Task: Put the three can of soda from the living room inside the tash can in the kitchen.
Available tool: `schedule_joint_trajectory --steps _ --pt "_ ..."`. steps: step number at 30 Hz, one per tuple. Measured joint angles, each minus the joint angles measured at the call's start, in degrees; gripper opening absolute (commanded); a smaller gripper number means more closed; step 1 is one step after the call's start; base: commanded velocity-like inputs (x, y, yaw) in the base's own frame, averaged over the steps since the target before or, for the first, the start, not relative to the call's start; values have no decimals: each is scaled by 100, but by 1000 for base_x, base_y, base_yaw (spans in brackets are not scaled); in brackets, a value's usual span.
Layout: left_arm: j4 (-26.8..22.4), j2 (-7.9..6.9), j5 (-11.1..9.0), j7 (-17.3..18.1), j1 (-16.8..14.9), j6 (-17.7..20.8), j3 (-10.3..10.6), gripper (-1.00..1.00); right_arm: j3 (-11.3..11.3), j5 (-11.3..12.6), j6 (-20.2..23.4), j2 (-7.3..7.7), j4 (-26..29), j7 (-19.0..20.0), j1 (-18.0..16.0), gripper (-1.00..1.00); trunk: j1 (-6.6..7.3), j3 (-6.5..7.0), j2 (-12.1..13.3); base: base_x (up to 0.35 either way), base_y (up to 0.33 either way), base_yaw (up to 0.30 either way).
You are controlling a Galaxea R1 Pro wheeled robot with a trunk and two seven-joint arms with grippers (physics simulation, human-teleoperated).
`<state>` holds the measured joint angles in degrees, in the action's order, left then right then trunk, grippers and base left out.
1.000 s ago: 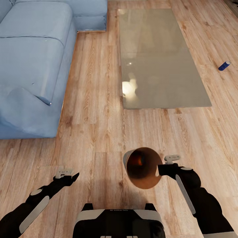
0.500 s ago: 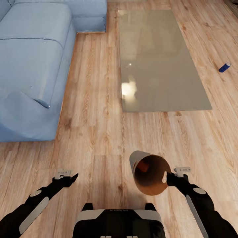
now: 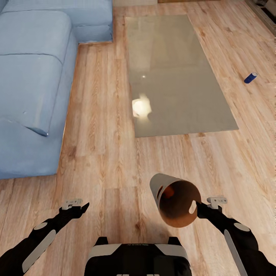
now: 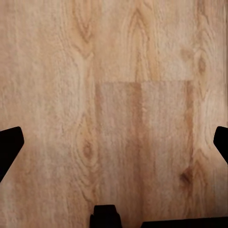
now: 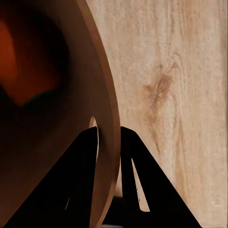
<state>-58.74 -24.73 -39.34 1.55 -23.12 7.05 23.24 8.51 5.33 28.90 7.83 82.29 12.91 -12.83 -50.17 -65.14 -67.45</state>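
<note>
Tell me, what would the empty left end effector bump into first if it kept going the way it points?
Probably just the wood floor: the left end effector faces bare planks.

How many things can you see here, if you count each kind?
Soda cans: 2, a blue one on the floor and an orange one inside the bin
Bins: 1
Sofas: 1
Glass tables: 1
Robot end effectors: 2, left and right
Total: 7

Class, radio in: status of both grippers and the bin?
Right gripper clamped on trash can rim. Left gripper open, empty. Blue can lies beyond glass table.
</note>
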Motion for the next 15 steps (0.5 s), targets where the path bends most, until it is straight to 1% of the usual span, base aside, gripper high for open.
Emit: schedule_joint_trajectory --steps 2,3,4,6,8,9,11,13,15 --pt "1 8 -1 -2 0 0 -2 100 12 54 -19 10 -51 2 0 -100 0 11 0 5 0 -217" --pt "2 17 1 -8 0 -1 2 100 59 211 -106 27 -111 12 1 -100 0 16 0 2 0 -219" --pt "2 23 1 -15 0 2 4 100 154 350 -188 49 -126 23 0 -100 0 22 0 2 0 -219" --pt "1 25 0 -18 1 4 0 100 259 299 -237 61 -131 8 0 -100 0 33 0 1 0 -220" --pt "2 28 -2 -23 0 5 1 100 370 401 -259 67 -137 22 0 -100 0 44 0 1 0 -220" --pt "2 28 -2 -25 1 6 0 100 404 391 -270 69 -134 18 -2 -100 0 50 0 0 0 -220" --pt "2 29 -3 -30 1 7 2 100 458 390 -281 74 -144 17 0 -100 43 95 79 0 0 -220" --pt "2 29 -3 -35 0 7 4 100 518 448 -283 74 -143 24 0 -100 87 142 159 0 0 -220" --pt "2 29 -3 -39 0 7 4 100 578 410 -291 70 -148 16 1 -100 131 189 239 0 0 -220"
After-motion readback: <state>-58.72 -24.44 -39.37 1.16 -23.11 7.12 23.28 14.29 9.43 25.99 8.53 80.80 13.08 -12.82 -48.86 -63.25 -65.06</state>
